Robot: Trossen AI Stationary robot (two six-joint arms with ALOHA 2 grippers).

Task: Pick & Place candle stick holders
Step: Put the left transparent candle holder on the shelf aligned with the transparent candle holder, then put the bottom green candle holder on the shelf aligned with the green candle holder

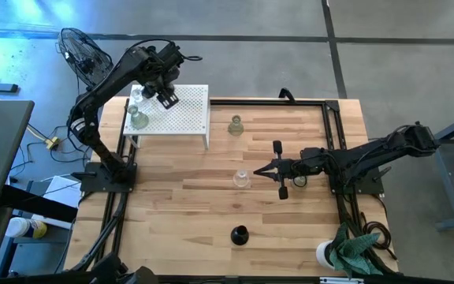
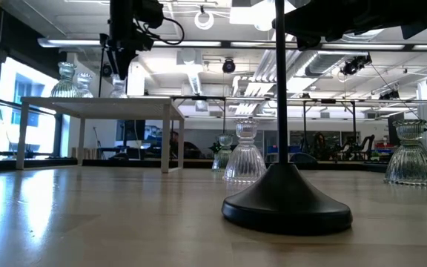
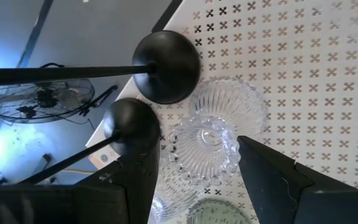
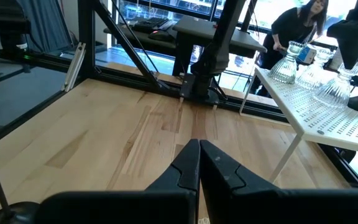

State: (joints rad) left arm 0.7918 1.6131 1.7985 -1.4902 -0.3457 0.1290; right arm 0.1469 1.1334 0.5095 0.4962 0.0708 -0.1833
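Observation:
My left gripper [image 1: 166, 96] is over the small white perforated table [image 1: 187, 110] at the far left. It is open and points down, its fingers [image 3: 272, 174] on either side of a clear glass holder [image 3: 207, 146] standing on its base. Two black holders [image 3: 166, 65] [image 3: 132, 124] and more glass holders [image 3: 229, 102] stand close by. My right gripper [image 1: 265, 169] is shut and empty, level above the wooden table, pointing at a glass holder [image 1: 242, 178]. Another glass holder [image 1: 236, 125] stands farther back. A black holder [image 1: 239, 234] stands near the front edge.
The white table's legs [image 2: 166, 137] stand on the wooden table top. The low view shows one more glass holder [image 2: 414, 156] at the right. A green plant in a white pot stands at the near right corner. A black frame [image 1: 331, 126] runs along the table's edges.

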